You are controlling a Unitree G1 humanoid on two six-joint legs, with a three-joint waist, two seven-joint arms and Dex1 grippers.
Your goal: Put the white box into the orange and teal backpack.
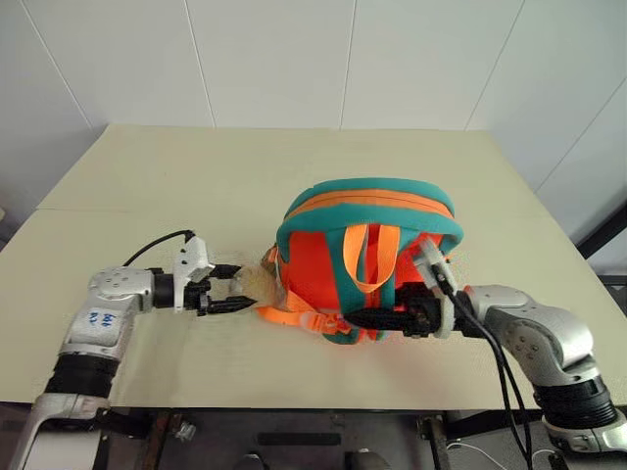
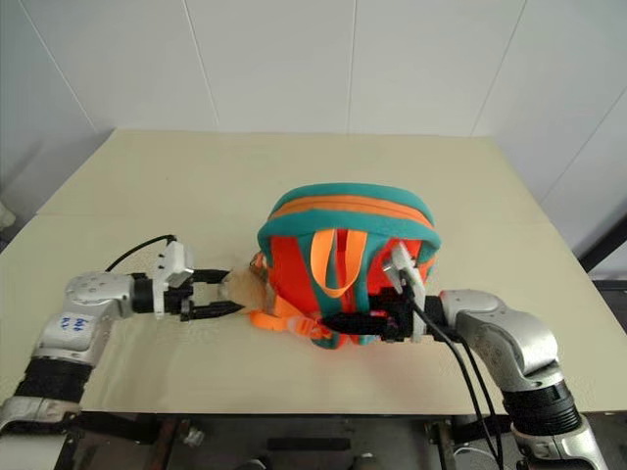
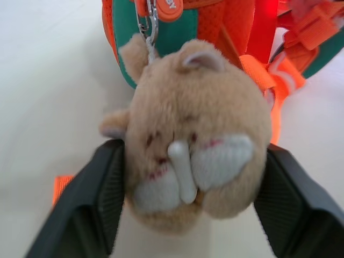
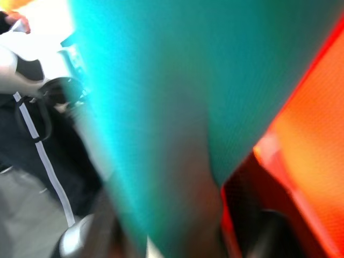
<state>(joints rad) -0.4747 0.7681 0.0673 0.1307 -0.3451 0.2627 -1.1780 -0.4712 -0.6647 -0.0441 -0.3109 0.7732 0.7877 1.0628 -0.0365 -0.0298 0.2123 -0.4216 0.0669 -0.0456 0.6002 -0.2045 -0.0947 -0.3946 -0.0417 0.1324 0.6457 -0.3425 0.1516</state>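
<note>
The orange and teal backpack (image 1: 367, 211) stands upright in the middle of the table, straps facing me. A tan plush toy (image 3: 193, 134) hangs from a clip on its left side. My left gripper (image 1: 230, 287) is level beside the backpack and open, one black finger (image 3: 91, 204) on each side of the plush. My right gripper (image 1: 358, 319) lies across the lower front of the backpack, pointing left. It is open, with teal padded trim (image 4: 161, 107) running between its fingers. The white box is out of view.
Loose orange webbing with a buckle (image 1: 294, 315) trails on the beige table (image 1: 196, 176) between my grippers. The table's front edge runs just under both arms. White walls stand behind the far edge.
</note>
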